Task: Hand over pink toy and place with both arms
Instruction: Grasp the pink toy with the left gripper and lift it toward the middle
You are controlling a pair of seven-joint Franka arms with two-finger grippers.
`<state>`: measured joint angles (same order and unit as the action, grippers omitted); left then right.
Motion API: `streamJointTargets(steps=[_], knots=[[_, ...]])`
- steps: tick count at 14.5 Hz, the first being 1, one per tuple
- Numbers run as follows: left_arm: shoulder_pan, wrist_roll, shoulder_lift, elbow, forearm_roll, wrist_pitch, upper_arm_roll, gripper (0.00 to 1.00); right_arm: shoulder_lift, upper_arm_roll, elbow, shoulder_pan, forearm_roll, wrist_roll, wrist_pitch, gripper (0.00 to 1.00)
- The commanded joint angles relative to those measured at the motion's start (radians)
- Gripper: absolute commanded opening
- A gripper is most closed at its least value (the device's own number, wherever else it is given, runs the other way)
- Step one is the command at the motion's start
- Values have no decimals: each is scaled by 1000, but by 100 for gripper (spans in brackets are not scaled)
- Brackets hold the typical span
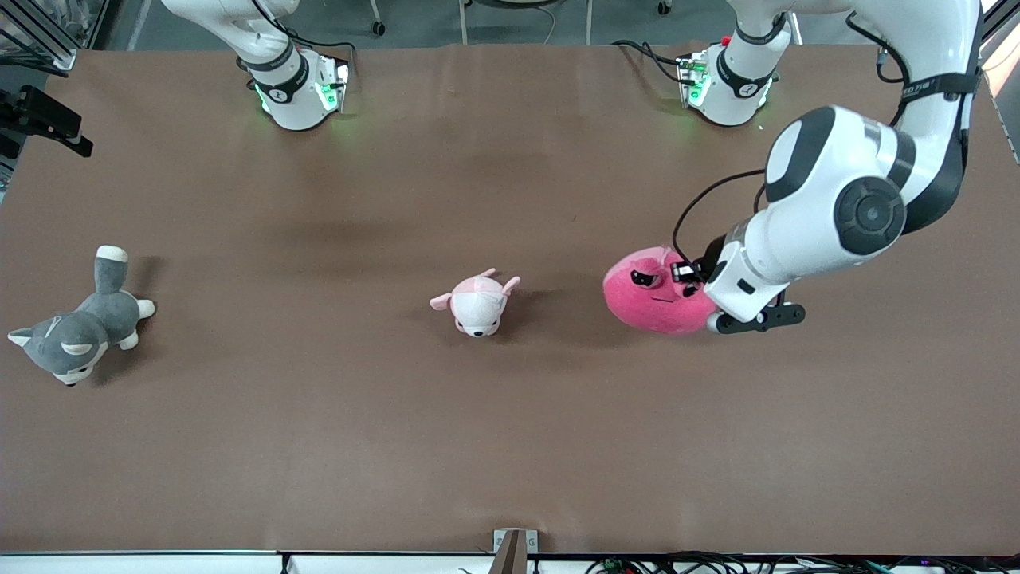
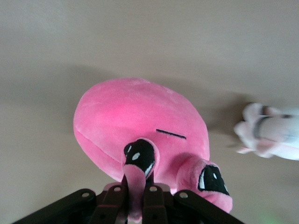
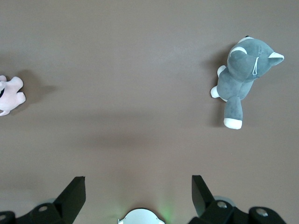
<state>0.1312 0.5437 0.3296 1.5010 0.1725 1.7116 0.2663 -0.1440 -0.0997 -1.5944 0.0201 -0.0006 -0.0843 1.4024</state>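
1. Already your left gripper (image 2: pixel 135 205) is clenched on the pink toy (image 1: pixel 657 291), pinching a fold of plush beside one black eye.
2. You'll find the toy well above the table (image 1: pixel 510 446), toward the left arm's end; its round body bulges from the fingers toward the puppy plush (image 1: pixel 476 304).
3. Your right gripper (image 3: pixel 138 196) waits with fingers spread, up near its own base, well apart.
4. Judge the handover so: the free bulk faces the right arm's end.
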Motion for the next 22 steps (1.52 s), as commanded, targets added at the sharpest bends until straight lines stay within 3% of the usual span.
streamJointTargets(steps=[1,5,9,12,15,19,22], knots=[[5,170,5,-102,39,-61,66,0,10,-2,2,-9,11,1,12,100],[28,410,16,-198,38,-66,207,0,98,-6,16,-22,-1,3,33,100],[226,594,72,-290,30,-15,174,0,239,-5,28,-68,1,-2,79,100],[417,648,89,-309,27,36,38,0,247,-5,25,-62,14,32,73,100],[573,680,109,-321,29,57,-70,0,244,5,11,-39,55,319,55,100],[628,762,131,-323,29,135,-76,0,238,5,8,65,158,801,43,100],[631,763,132,-321,29,140,-81,0,224,5,-10,173,217,1044,46,100]])
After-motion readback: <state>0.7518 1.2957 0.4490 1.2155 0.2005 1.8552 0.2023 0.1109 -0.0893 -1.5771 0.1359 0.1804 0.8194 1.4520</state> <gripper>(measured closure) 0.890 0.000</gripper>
